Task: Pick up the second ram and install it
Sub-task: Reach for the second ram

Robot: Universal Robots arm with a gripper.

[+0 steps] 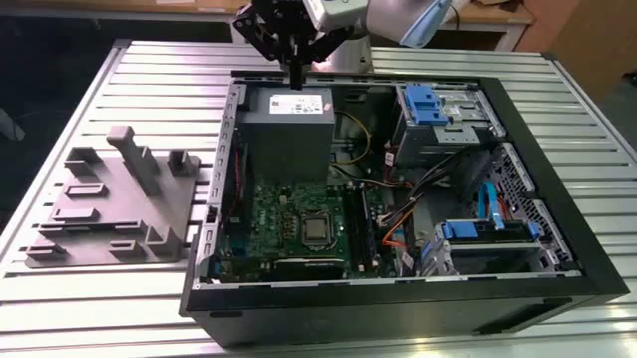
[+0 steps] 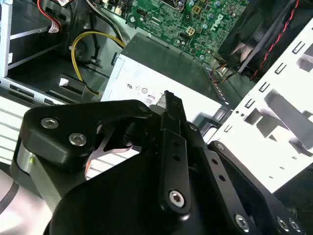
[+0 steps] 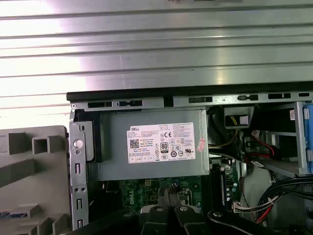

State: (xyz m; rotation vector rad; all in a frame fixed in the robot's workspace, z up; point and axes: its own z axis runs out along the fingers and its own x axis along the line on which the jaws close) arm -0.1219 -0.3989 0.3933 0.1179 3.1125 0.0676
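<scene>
A black claw (image 1: 297, 82) hangs over the far rim of an open computer case (image 1: 563, 224), just above its grey power supply (image 1: 286, 130). Its fingertips are pressed together on nothing. I cannot tell the second ram apart from the long dark slots (image 1: 363, 224) beside the green motherboard (image 1: 289, 212). These lie well apart from the claw, and their long axis runs from the far side toward the case's near wall.
</scene>
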